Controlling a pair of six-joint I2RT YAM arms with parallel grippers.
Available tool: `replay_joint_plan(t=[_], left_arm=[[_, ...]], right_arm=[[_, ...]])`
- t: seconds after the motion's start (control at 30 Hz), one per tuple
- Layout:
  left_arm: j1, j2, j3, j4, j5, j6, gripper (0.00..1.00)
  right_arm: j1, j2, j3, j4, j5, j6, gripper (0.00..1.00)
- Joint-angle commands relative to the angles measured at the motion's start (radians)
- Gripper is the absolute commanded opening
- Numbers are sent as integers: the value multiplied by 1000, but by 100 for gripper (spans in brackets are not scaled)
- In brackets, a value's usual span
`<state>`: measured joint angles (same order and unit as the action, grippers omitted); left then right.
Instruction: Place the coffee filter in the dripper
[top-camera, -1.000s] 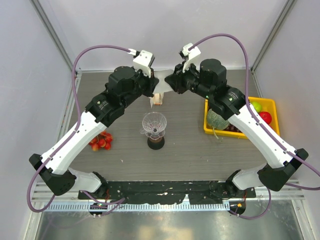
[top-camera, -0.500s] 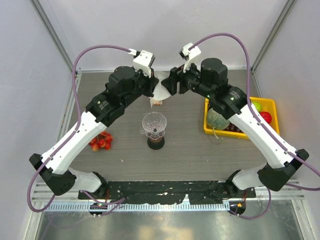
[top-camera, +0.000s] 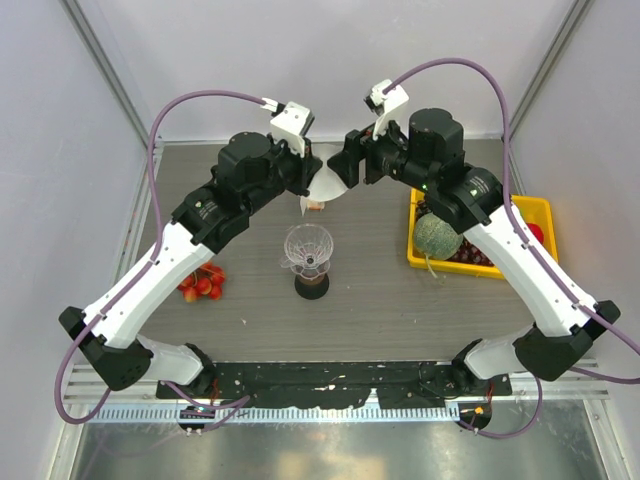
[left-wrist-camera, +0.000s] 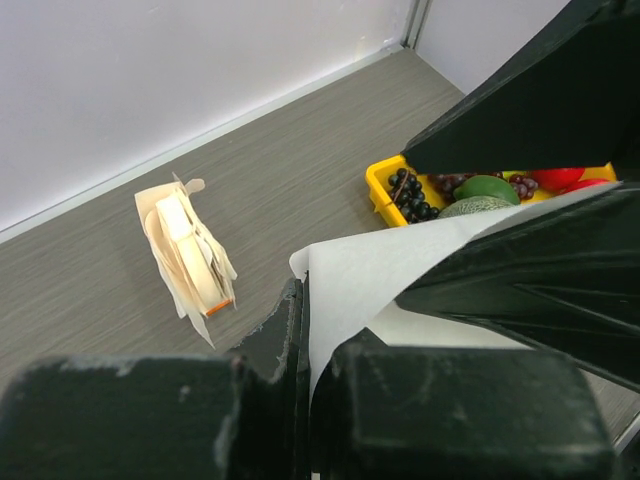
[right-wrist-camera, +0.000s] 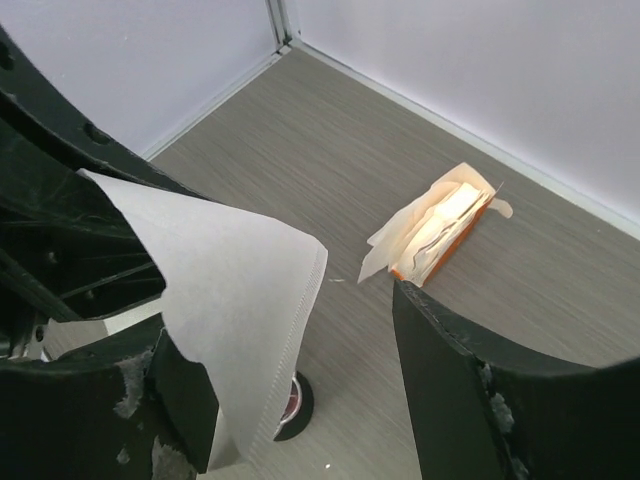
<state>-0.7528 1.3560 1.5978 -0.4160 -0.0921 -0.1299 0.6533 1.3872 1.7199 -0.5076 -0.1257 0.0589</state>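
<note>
A thin white fan-shaped paper coffee filter sits between the parted black fingers of the right end effector, above a grey wood-grain table. Beyond it, an opened beige packet with orange marks rests on the table.

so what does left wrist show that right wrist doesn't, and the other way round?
Only left wrist: the yellow tray with dark grapes, a green fruit and something red behind it. Only right wrist: the dark round cup, peeking out by the filter's lower edge. Both: the coffee filter, pinched in the left gripper, and the upright beige packet on the table.
</note>
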Motion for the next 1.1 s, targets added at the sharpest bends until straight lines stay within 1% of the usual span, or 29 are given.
replay_joint_plan(t=[0.0,0.1,0.13,0.27,0.3,0.33,0.37,0.4,0.57,0.6,0.63,0.7,0.77,0.87,1.0,1.07], left_arm=[[-5,-3,36,52,15,3,0],[-5,-12,25,65,17,-5,0],[-5,-14,21,68,17,-8,0],[-5,-26,-1,88,20,-20,0],[-5,-28,-4,91,22,-23,0],[-5,-29,-6,91,20,-27,0],[-5,-29,-6,91,19,-28,0],[-5,-28,-4,91,12,-31,0],[-5,-17,7,74,-18,-60,0],[-5,-14,10,69,-21,-68,2],[-5,-11,14,65,-26,-77,4],[-5,-6,24,45,-38,-99,8],[-5,-1,25,34,-54,-114,17],[-5,2,25,25,-70,-131,18],[-5,14,30,19,-83,-160,25],[-5,20,33,19,-78,-166,24]], right_arm=[[0,26,23,-19,3,27,66],[0,32,21,-17,0,42,58],[0,36,20,-17,0,50,57],[0,45,17,-14,-12,71,45],[0,47,17,-9,-17,76,43],[0,46,17,-5,-23,79,38],[0,42,15,3,-29,82,35],[0,41,9,10,-40,87,30],[5,30,-3,40,-63,98,14],[6,30,-8,43,-60,99,7],[6,30,-9,46,-51,104,6],[14,27,-11,53,-28,102,5],[25,19,-13,58,13,91,5],[37,10,-22,67,40,91,5],[57,4,-33,69,80,87,5],[69,7,-33,72,101,88,5]])
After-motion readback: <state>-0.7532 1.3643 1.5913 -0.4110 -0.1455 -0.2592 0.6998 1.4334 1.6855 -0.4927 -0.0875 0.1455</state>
